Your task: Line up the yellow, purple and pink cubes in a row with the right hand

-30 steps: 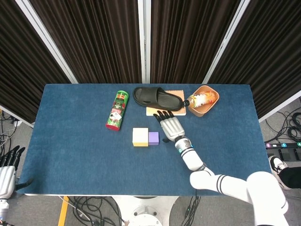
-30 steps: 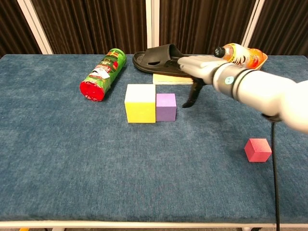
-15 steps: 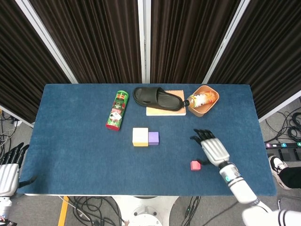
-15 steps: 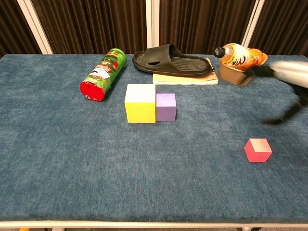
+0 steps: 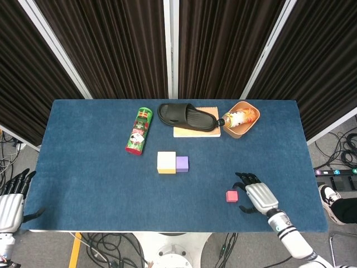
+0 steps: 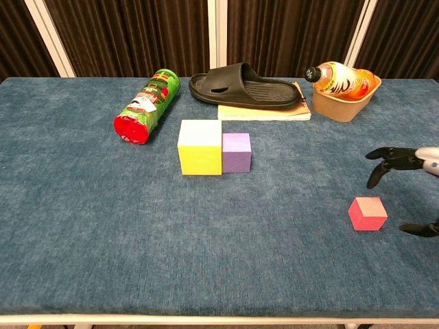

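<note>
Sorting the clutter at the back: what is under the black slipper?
The black slipper lies on a flat tan pad; its front edge and right end show. Whatever is beneath the sole is hidden.

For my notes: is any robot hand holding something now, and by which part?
Nothing is held. The right robot hand is open beside the pink cube.

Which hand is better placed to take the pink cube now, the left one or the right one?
The right hand: it is open just beside the pink cube, fingers toward it. The left hand is off the table's far left edge.
</note>
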Tool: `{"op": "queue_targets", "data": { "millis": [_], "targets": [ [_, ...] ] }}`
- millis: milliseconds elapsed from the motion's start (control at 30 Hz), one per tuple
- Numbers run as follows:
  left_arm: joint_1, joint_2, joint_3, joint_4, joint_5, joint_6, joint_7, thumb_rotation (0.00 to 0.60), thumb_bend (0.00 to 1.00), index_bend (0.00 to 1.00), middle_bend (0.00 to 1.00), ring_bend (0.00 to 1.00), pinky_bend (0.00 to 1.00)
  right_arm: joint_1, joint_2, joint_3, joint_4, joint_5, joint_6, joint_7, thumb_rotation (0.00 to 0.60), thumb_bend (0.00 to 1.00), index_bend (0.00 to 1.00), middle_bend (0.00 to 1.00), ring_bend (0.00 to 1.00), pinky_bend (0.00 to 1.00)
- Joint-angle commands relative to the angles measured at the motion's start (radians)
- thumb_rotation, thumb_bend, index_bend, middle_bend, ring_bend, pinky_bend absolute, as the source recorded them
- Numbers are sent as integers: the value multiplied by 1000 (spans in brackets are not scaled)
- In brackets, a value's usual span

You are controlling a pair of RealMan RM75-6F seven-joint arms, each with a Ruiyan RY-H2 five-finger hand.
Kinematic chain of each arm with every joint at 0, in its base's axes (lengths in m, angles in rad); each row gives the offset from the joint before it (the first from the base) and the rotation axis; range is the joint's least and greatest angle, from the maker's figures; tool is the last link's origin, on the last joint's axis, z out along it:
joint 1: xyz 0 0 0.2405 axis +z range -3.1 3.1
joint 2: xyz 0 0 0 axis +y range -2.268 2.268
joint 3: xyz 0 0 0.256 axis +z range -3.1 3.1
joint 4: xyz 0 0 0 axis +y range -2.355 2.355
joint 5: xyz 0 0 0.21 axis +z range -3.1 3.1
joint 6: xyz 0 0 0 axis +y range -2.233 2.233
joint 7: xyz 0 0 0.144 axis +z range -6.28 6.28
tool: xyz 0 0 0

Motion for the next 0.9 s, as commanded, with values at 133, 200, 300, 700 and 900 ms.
{"op": "queue_targets", "data": {
  "millis": [133,200,300,700,900],
  "targets": [
    [3,-2,2,7,-6,-3,-6,600,59,135,155,107,157,12,-53,34,42,35,-45,-31,600,160,334,46,0,0],
    [4,-3,3,10,-8,-4,-8,600,59,135,155,107,157,15,-63,42,51,49,-61,-38,600,164,346,48,0,0],
    [4,-5,3,14,-10,-5,-12,600,60,135,156,107,157,18,-76,51,61,63,-76,-45,600,168,385,49,0,0],
    [4,-8,3,23,-9,-7,-20,600,59,135,156,107,157,28,-114,146,62,106,-52,-49,600,250,532,96,0,0],
    [4,-11,2,27,-8,-5,-25,600,59,135,156,107,157,106,-179,266,88,239,-98,-99,600,244,533,89,0,0]
  ]
}}
